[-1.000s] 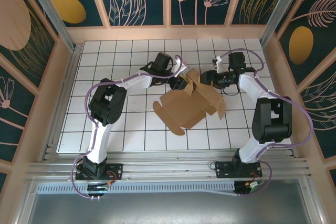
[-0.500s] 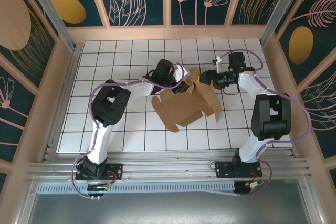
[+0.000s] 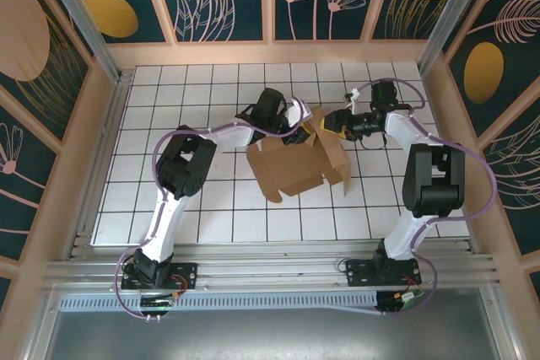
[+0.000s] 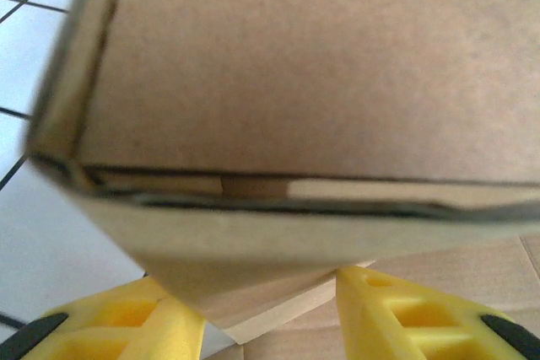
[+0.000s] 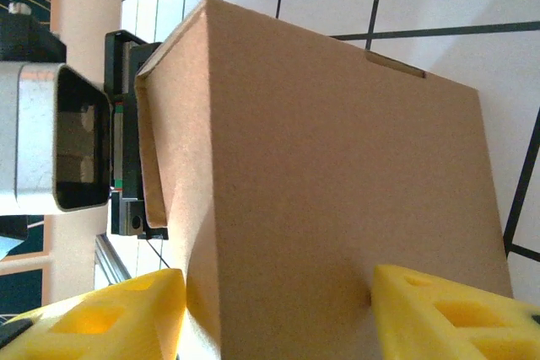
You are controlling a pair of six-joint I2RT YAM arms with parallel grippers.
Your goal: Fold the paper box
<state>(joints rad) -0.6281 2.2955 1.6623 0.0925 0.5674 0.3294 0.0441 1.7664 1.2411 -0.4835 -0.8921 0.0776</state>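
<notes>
The paper box (image 3: 297, 166), half folded with some walls raised, lies near the middle of the white grid table (image 3: 169, 132). The left arm (image 3: 181, 166) bends at its elbow and reaches rightward to the box's far left corner, where the left gripper (image 3: 294, 131) stands part-way apart astride a folded edge without pinching it. The right arm (image 3: 430, 183) rises from its base and turns left at the wrist. There the right gripper (image 3: 332, 122) stands part open at the box's raised right wall, with cardboard filling the gap between its yellow fingers (image 5: 110, 318).
</notes>
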